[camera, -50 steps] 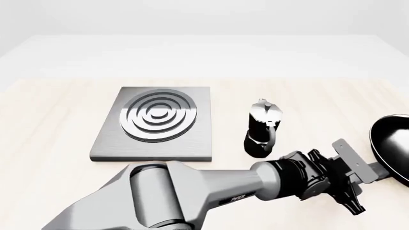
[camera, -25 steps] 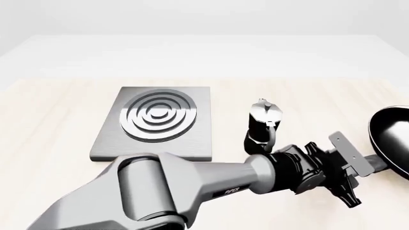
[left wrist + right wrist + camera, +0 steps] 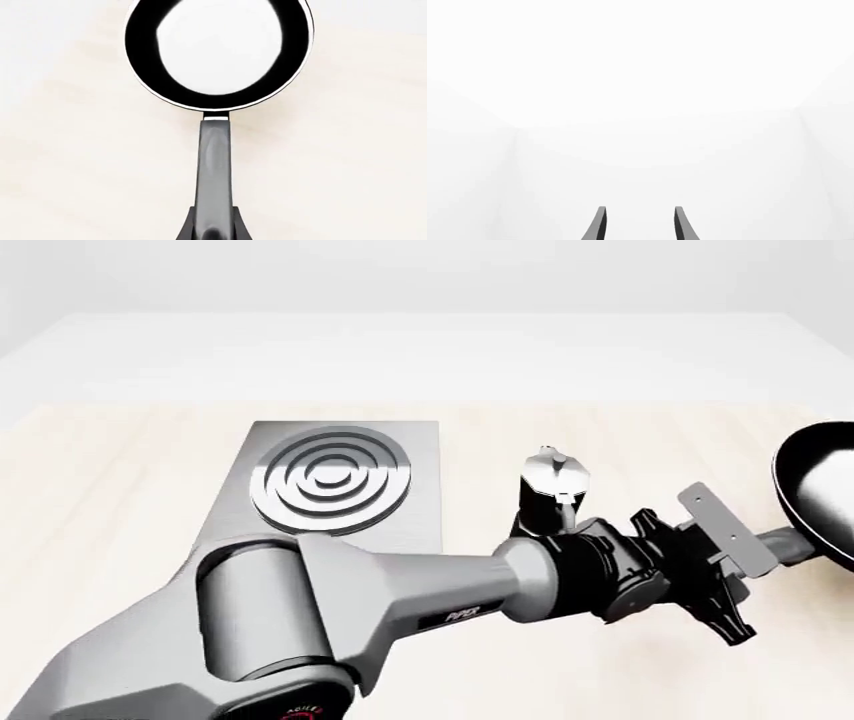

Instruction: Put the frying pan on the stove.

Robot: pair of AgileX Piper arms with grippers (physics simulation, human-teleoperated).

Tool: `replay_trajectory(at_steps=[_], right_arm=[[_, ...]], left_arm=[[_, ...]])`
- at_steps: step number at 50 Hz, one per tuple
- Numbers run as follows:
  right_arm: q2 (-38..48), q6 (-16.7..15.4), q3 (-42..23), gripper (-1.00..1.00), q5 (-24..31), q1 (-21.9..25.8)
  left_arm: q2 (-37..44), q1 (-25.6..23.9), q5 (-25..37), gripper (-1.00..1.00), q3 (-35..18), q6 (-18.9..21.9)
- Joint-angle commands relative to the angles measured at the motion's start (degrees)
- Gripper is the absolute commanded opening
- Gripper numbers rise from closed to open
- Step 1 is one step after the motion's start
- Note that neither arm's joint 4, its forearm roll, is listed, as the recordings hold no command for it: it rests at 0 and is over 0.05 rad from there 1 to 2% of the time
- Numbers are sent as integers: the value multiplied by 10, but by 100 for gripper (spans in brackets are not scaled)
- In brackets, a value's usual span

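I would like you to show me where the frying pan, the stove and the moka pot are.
frying pan [image 3: 215, 165]: left wrist view, middle of its handle.
stove [image 3: 328, 480]: front view, on the concentric rings.
moka pot [image 3: 551, 474]: front view, silver upper part.

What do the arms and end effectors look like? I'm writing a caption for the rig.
The left arm is smooth silver-grey tubing with fat rounded joints, small white lettering and a red-ringed mark near its base. Its wrist section is black, carrying a flat grey plate. The right end effector shows two thin, dark, curved fingers. No cables are visible.
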Motion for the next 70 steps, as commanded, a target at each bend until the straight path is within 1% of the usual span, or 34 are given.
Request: replay_trajectory(at_steps=[1, 15, 18, 23, 41, 53, 70], right_arm=[[0, -1, 0, 100, 0, -1], [0, -2, 1, 100, 0, -1], [0, -2, 1, 100, 0, -1], [0, -3, 2, 100, 1, 0], [0, -4, 1, 100, 1, 2], [0, -8, 2, 100, 1, 5], [0, -6, 0, 100, 0, 4]], left_arm=[[-35, 15, -15, -100, -6, 10], [-73, 36, -24, -100, 13, 18], [-81, 35, -28, -100, 25, 18], [-93, 48, -29, -100, 31, 23], [-148, 61, -48, -100, 80, 35], [-197, 67, -69, -100, 132, 36], [-237, 87, -75, -100, 160, 43]])
